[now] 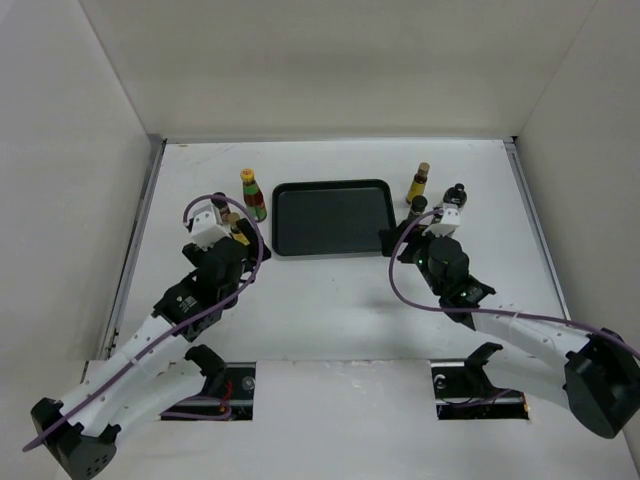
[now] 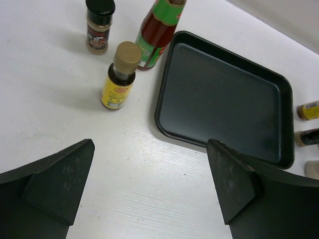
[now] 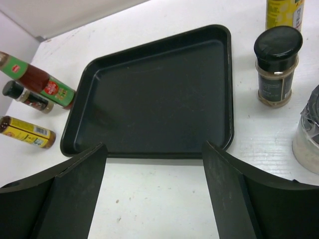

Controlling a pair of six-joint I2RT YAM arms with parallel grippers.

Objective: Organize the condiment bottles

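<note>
Green bottle: it stands on the table just left of the tray. It has a green label and a yellow cap. The left wrist view cuts off its top.
Yellow bottle: it has a tan cap and stands close by the green bottle, near the tray's left side. From above, the left arm hides part of it.
Left dark-capped jar: it stands by the yellow bottle, on the side away from the tray. From above it is hard to pick out.
Amber bottle: it stands right of the tray, by the far corner. The right wrist view shows only its lower part, at the top edge.
Right dark-capped jar: it stands upright just right of the tray, with brownish powder inside.
Pale jar: the right edge of the right wrist view cuts it off, so only a slice shows. Its lid is hard to make out.
Count: six bottles show, three on each side of the tray.
Tray: it is black and lies flat between the two groups of bottles.
Left gripper: its fingers are spread wide, with only white table between them. It hangs near the yellow bottle.
Right gripper: its fingers are spread wide too and grip nothing. The tray's near edge shows in the gap.
Table: it is white, and all the bottles stand on it.
</note>
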